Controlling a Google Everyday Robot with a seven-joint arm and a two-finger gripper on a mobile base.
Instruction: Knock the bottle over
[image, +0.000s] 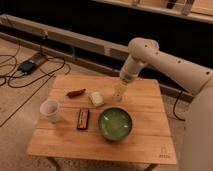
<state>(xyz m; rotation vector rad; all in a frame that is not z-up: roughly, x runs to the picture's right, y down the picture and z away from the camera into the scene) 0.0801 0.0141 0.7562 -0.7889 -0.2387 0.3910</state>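
Observation:
The bottle (119, 93) is a slim translucent-whitish one standing upright on the wooden table (145, 140), just behind the green bowl. My gripper (121, 83) comes down from the white arm directly over the bottle's top and hides its cap. The gripper sits at or around the bottle's neck; I cannot tell whether it touches it.
A green bowl (115, 123) sits in front of the bottle. A small white block (96, 99) lies to its left, with a reddish-brown item (76, 93) beyond. A white cup (50, 110) stands at the left and a dark packet (83, 119) near the middle. Cables lie on the floor at left.

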